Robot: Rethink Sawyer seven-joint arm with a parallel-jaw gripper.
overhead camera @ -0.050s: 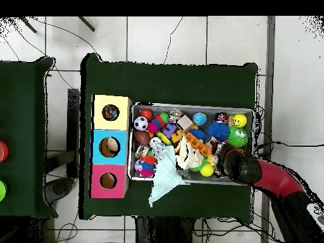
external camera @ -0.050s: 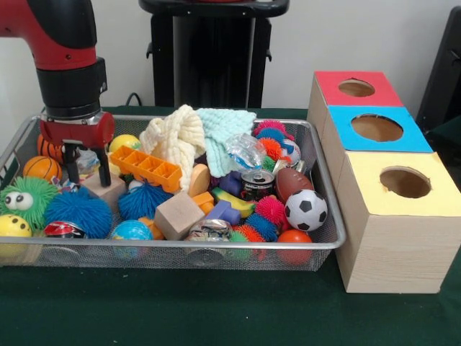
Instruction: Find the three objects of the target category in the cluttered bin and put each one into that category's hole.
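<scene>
My gripper (external camera @ -0.050s: 88, 180) hangs open over the left part of the wire bin (external camera @ -0.050s: 216, 245), its two black fingers (external camera @ -0.050s: 70, 164) straddling the air just above a pale wooden block (external camera @ -0.050s: 108, 190). Nothing is held. Around it lie a basketball (external camera @ -0.050s: 42, 168), a blue spiky ball (external camera @ -0.050s: 78, 211), a yellow ball (external camera @ -0.050s: 124, 142) and an orange tray (external camera @ -0.050s: 148, 168). The box beside the bin has a red hole (external camera @ -0.050s: 356, 88), a blue hole (external camera @ -0.050s: 377, 127) and a yellow hole (external camera @ -0.050s: 405, 182). In the overhead view the arm (overhead camera @ -0.050s: 266, 176) covers the gripper.
The bin also holds a larger wooden cube (external camera @ -0.050s: 178, 215), a soccer ball (external camera @ -0.050s: 305, 210), a football (external camera @ -0.050s: 292, 182), a can (external camera @ -0.050s: 256, 184), cream cloth (external camera @ -0.050s: 175, 137) and mint cloth (external camera @ -0.050s: 223, 128). From overhead, the mint cloth (overhead camera @ -0.050s: 164, 177) spills over the bin's rim (overhead camera @ -0.050s: 190, 105).
</scene>
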